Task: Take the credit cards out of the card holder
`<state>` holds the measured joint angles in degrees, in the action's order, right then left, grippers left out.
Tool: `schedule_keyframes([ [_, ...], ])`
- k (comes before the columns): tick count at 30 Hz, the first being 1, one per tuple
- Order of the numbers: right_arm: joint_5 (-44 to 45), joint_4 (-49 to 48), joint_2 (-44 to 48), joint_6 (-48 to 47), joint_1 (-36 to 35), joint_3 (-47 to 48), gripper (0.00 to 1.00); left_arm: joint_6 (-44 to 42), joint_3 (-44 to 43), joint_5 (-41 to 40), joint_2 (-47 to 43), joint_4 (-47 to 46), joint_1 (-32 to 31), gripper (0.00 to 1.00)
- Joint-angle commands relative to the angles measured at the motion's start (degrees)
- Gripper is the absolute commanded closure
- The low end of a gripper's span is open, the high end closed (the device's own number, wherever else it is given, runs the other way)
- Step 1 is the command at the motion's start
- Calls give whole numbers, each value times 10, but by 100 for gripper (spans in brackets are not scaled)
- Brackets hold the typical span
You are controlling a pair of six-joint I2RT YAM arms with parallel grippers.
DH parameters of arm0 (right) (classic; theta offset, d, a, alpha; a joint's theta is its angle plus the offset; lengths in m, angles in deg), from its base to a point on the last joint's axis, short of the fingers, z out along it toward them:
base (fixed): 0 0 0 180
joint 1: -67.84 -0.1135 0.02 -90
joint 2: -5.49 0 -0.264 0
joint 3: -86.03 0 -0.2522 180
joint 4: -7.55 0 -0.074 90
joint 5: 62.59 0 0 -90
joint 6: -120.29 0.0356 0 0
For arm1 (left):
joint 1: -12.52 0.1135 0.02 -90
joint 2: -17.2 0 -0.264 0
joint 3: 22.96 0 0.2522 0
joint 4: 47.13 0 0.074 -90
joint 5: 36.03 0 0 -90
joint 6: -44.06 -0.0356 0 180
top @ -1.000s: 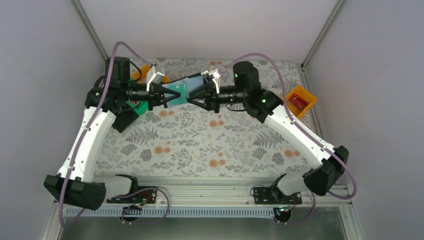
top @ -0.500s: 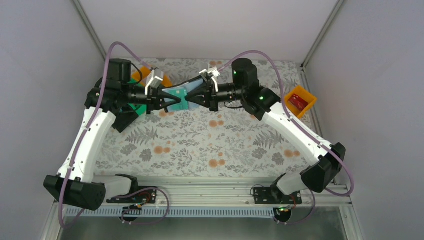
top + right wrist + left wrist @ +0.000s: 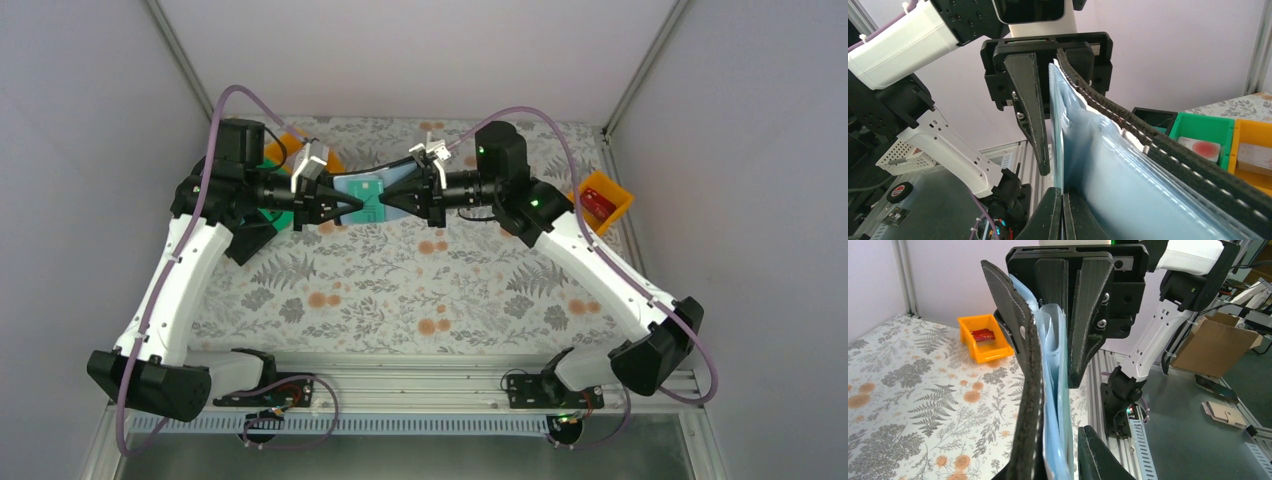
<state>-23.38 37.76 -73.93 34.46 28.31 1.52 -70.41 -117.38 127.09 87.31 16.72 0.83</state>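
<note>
The card holder (image 3: 1028, 385) is black outside and grey-blue inside. It hangs in the air on edge between my two grippers, above the back of the table. My left gripper (image 3: 350, 203) is slightly open around it; one finger (image 3: 1093, 455) shows and the other is hidden behind the black cover. My right gripper (image 3: 1062, 210) faces it and is shut on the edge of the teal card (image 3: 360, 195), which lies against the holder's blue inside (image 3: 1128, 180). The card's thin edge (image 3: 1054, 125) runs up from my right fingers. A red flat card (image 3: 597, 205) lies in the right-hand orange bin (image 3: 618, 200).
That orange bin with the red card also shows in the left wrist view (image 3: 990, 347). A green bin (image 3: 1208, 131), another orange bin (image 3: 1255, 145) and a black bin (image 3: 1154, 116) stand at the back left under the left arm. Grey walls close in the table.
My right gripper has shut on the teal card's edge. More of the teal card now shows between the two grippers. The left gripper has stayed nearly in place.
</note>
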Motion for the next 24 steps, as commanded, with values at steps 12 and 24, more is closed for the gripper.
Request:
schedule_keyframes([
  [12,15,46,30,-29,23,14,96,-26,3,27,-6,10,1,95],
  [24,20,65,49,-42,45,3,96,-27,2,26,-3,11,1,94],
])
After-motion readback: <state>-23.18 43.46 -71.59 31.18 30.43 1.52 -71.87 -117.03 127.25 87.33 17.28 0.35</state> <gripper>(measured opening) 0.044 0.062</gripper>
